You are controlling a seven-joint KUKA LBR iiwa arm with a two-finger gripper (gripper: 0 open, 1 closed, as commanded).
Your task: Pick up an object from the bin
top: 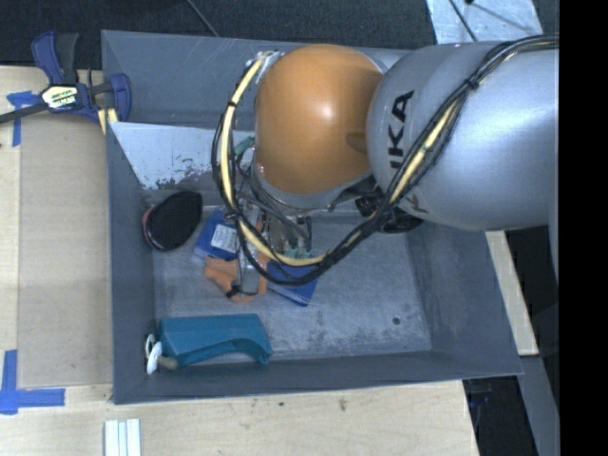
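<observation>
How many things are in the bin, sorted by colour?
Black: 1, the black oval pad at the left.
Blue: 2, the small light-blue labelled packet and the dark-blue flat piece mid-bin.
Orange: 1, the small orange lump beside them.
Teal: 1, the teal handle-shaped block near the front wall.
White: 1, the small item at the left end of the teal block.
Total: 6 in sight; the arm may hide more.
</observation>
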